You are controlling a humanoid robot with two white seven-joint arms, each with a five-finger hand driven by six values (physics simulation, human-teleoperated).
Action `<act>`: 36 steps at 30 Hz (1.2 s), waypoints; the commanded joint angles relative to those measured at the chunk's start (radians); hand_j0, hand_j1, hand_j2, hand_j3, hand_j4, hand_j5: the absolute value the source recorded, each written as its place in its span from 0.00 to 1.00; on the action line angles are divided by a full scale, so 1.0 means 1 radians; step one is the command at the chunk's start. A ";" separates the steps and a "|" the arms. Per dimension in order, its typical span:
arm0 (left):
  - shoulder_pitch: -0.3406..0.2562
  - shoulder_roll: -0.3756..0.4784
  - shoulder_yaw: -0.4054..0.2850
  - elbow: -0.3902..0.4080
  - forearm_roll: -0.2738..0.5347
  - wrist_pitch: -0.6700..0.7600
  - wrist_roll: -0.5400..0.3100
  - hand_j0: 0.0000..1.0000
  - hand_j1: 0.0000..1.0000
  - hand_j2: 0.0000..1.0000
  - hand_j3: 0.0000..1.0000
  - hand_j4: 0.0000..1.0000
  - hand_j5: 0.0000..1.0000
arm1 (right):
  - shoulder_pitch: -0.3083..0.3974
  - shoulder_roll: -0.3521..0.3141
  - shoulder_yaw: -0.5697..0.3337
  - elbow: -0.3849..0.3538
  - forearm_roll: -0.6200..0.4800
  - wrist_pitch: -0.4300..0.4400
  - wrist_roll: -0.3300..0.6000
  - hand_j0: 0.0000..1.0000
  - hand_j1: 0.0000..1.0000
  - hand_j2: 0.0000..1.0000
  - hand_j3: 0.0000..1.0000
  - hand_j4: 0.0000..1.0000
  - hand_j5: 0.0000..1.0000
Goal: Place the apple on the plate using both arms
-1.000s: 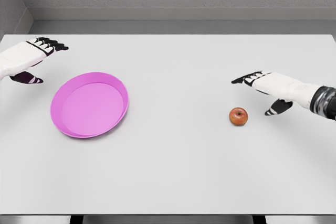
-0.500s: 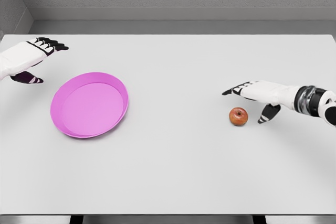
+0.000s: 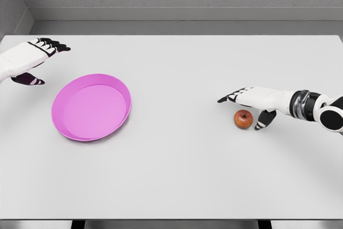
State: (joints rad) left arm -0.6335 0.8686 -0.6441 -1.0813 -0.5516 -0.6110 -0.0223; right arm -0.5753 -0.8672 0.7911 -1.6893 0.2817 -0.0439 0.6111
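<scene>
A small red apple [image 3: 244, 118] rests on the white table [image 3: 182, 164], right of centre. My right hand [image 3: 244, 106] hovers just behind and above it, fingers spread open, the thumb hanging down at the apple's right side and nothing grasped. A pink plate [image 3: 91, 106] lies on the left half of the table. At the far left my left hand [image 3: 36, 60] is held open above the table, beyond the plate's upper left rim.
A grey wall runs behind the table's far edge. The table's front edge lies near the bottom of the picture.
My right hand has slid left and lowered toward the apple, ending right behind it. The left hand, the plate and the apple have stayed in place.
</scene>
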 commanded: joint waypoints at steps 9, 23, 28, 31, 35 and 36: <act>0.000 0.000 0.001 0.000 0.005 0.000 0.001 1.00 1.00 1.00 1.00 1.00 1.00 | 0.006 -0.012 0.010 0.000 -0.002 -0.002 0.000 1.00 1.00 1.00 1.00 1.00 1.00; 0.002 0.000 0.000 0.000 0.004 0.000 -0.001 1.00 1.00 1.00 1.00 1.00 1.00 | 0.011 -0.055 0.008 -0.027 -0.001 -0.016 0.000 1.00 1.00 1.00 1.00 1.00 1.00; 0.002 0.001 0.000 0.000 0.004 0.000 -0.001 1.00 1.00 1.00 1.00 1.00 1.00 | 0.012 -0.055 0.011 -0.027 -0.001 -0.016 0.000 0.70 0.70 0.70 0.70 0.70 0.70; 0.002 0.001 0.000 0.000 0.004 0.000 0.001 1.00 1.00 1.00 1.00 1.00 1.00 | 0.012 -0.053 0.020 -0.027 -0.001 -0.016 0.000 0.64 0.64 0.64 0.64 0.64 0.64; 0.002 0.003 0.000 0.000 0.005 0.000 0.001 1.00 1.00 1.00 1.00 1.00 1.00 | 0.012 -0.053 0.022 -0.027 -0.001 -0.016 0.000 0.59 0.59 0.59 0.59 0.59 0.59; 0.002 0.004 0.001 0.000 0.005 0.000 0.001 1.00 1.00 1.00 1.00 1.00 1.00 | 0.012 -0.053 0.022 -0.027 -0.001 -0.016 0.000 0.59 0.59 0.59 0.59 0.59 0.59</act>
State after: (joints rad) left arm -0.6320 0.8700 -0.6449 -1.0813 -0.5526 -0.6110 -0.0223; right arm -0.5630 -0.9195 0.8120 -1.7163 0.2820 -0.0599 0.6108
